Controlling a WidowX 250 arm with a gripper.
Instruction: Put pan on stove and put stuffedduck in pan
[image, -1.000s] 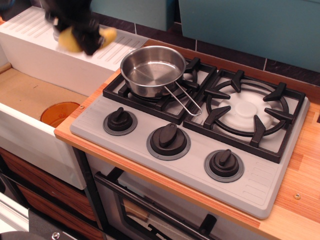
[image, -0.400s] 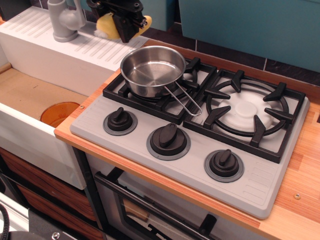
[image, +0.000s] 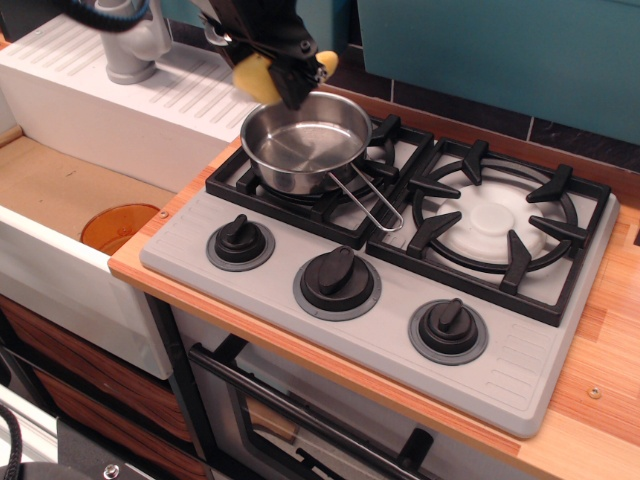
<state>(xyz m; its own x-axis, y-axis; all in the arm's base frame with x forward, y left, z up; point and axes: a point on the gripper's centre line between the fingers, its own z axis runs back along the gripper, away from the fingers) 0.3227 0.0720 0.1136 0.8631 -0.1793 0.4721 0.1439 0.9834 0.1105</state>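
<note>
- Holding the stuffed duck (image: 256, 76) in my claw (image: 285, 82), which is clamped on its soft yellow body, I have it hanging in the air just above the far-left rim of the pan (image: 305, 142).
- From the claw, the open bowl lies below and a little toward the front right; I judge the drop needs that small shift so the plush clears the rim.
- That pan is round, shiny steel and bare inside, sitting on the left burner grate with its thin wire handle (image: 370, 200) pointing front-right.
- Under it, the stove (image: 380, 280) is matte grey with black cast grates, a white cap on the right burner, and three black knobs.
- Beyond that, a wooden bench (image: 600, 340) edges the cooktop, with a white sink (image: 90, 110) to the left.
</note>
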